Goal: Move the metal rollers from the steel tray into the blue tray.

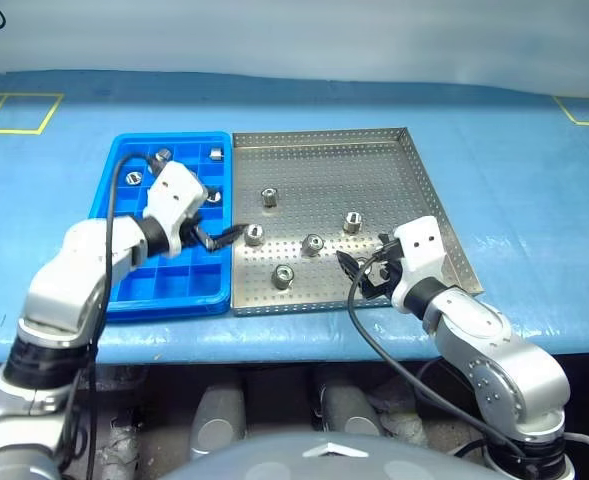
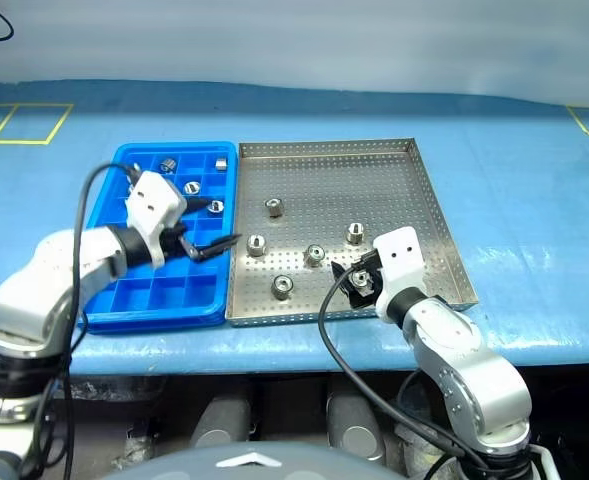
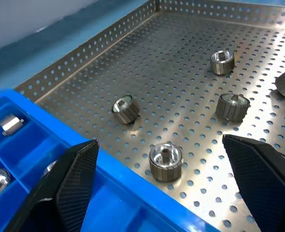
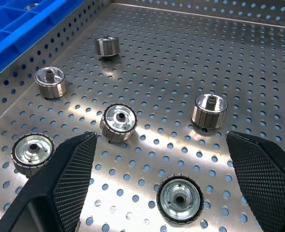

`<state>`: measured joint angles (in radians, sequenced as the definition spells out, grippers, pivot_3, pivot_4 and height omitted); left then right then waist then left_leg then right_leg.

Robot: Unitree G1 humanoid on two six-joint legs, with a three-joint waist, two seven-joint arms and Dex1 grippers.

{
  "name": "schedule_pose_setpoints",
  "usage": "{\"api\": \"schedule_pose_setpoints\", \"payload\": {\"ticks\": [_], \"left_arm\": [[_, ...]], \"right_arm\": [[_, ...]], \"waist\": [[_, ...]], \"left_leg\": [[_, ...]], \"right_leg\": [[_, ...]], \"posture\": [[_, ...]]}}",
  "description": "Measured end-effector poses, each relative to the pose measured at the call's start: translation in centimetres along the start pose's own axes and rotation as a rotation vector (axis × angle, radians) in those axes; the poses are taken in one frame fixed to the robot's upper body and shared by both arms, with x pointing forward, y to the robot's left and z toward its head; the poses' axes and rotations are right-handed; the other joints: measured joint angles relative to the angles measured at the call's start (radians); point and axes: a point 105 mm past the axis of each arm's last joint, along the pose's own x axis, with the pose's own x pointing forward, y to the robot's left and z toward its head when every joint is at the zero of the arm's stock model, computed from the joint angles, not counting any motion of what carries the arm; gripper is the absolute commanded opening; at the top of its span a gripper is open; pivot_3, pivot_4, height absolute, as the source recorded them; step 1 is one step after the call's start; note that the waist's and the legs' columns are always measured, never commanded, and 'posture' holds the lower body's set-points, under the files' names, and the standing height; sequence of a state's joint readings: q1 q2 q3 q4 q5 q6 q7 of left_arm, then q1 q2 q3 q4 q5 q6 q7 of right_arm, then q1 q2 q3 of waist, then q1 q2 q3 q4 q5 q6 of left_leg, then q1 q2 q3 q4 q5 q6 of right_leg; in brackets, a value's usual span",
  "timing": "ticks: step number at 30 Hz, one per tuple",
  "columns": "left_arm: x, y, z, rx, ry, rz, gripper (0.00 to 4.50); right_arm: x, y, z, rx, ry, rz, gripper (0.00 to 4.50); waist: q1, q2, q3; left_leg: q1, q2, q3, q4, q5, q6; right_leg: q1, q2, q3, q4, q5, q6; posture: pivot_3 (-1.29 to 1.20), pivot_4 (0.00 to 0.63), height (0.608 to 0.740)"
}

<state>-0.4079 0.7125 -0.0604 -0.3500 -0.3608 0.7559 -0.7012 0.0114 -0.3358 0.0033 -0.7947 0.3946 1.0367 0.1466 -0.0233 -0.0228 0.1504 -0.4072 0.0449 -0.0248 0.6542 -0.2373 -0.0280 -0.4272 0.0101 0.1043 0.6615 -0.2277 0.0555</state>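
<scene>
1. One wide blue table covering (image 1: 534,190) fills the scene, with yellow taped corner marks (image 1: 19,112) at its far left and far right, the right one cut off by the frame edge; a pale wall runs behind it.
2. Upon it lies the steel tray (image 1: 374,160), perforated with low rims, part of its near edge hidden behind the right arm.
3. Touching its left rim sits the blue tray (image 1: 189,285), narrower, split into square compartments; the left arm covers much of its middle.
4. Both pincers stand released, gripping nothing. The left gripper (image 1: 221,237) hangs over the seam between the trays, fingers spread either side of a roller at the steel tray's left edge. The right gripper (image 2: 354,278) hovers low over the steel tray's near right part, with one roller between its fingers in the right wrist view.
5. Six metal rollers (image 1: 314,244) are scattered on the steel tray, apart from each other.
6. Several rollers (image 2: 192,187) lie in the blue tray's far compartments; their exact count is hard to make out behind the left arm.
</scene>
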Motion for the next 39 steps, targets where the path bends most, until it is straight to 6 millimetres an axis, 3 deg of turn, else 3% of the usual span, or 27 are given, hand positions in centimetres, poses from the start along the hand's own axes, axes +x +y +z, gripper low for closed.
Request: {"api": "schedule_pose_setpoints", "payload": {"ticks": [7,11,14,22,34,37,39], "left_arm": [[4.6,3.4,1.2,0.076,0.16,-0.159,4.48],[7.6,5.0,0.7,0.104,0.27,-0.174,4.48],[9.3,5.1,-0.6,0.091,0.345,-0.195,4.48],[10.2,4.2,-4.0,0.086,0.486,-0.27,4.48],[11.5,5.5,-4.1,0.063,0.409,-0.085,4.48],[11.7,5.6,-4.2,0.056,0.401,-0.067,3.95],[11.7,5.6,-4.2,0.055,0.401,-0.066,3.3]], "right_arm": [[0.6,0.6,0.6,-0.003,-0.017,0.029,4.5],[0.7,0.7,0.2,0.011,-0.009,0.016,4.5],[0.5,0.7,-0.2,0.027,-0.003,-0.001,4.5],[0.0,0.7,-1.0,0.069,0.007,-0.048,4.5],[-0.1,0.9,-0.5,0.071,-0.027,-0.052,4.5],[-0.1,0.9,-0.5,0.068,-0.026,-0.052,4.5],[-0.1,0.9,-0.5,0.066,-0.026,-0.056,4.5]], "waist": [[0.007,0.0,0.0],[0.001,0.0,0.0],[-0.009,0.0,0.0],[-0.051,0.0,0.0],[-0.06,0.0,0.0],[-0.062,0.001,0.0],[-0.063,0.001,0.0]], "left_leg": [[-0.004,-0.001,-0.002,0.002,0.0,0.001],[-0.006,-0.001,-0.002,0.003,-0.003,0.005],[-0.007,-0.001,-0.002,0.003,-0.005,0.008],[-0.008,-0.002,-0.002,0.004,-0.007,0.012],[-0.006,-0.002,-0.002,0.009,-0.007,0.012],[-0.005,-0.002,-0.002,0.01,-0.007,0.012],[-0.005,-0.002,-0.002,0.01,-0.007,0.012]], "right_leg": [[-0.002,0.001,-0.001,-0.001,0.0,0.001],[-0.002,0.0,-0.001,-0.001,0.0,0.001],[-0.003,0.0,-0.001,-0.001,0.002,0.005],[-0.003,0.0,0.0,-0.001,0.002,0.003],[0.0,0.0,0.0,0.003,0.001,0.011],[0.0,0.0,0.001,0.003,0.001,0.011],[0.0,0.0,0.001,0.004,0.001,0.011]], "posture": [[0.02,0.15,0.74],[-0.01,0.15,0.74],[-0.06,0.15,0.74],[-0.09,0.15,0.74],[-0.1,0.15,0.74],[-0.11,0.15,0.74],[-0.11,0.15,0.74]]}}
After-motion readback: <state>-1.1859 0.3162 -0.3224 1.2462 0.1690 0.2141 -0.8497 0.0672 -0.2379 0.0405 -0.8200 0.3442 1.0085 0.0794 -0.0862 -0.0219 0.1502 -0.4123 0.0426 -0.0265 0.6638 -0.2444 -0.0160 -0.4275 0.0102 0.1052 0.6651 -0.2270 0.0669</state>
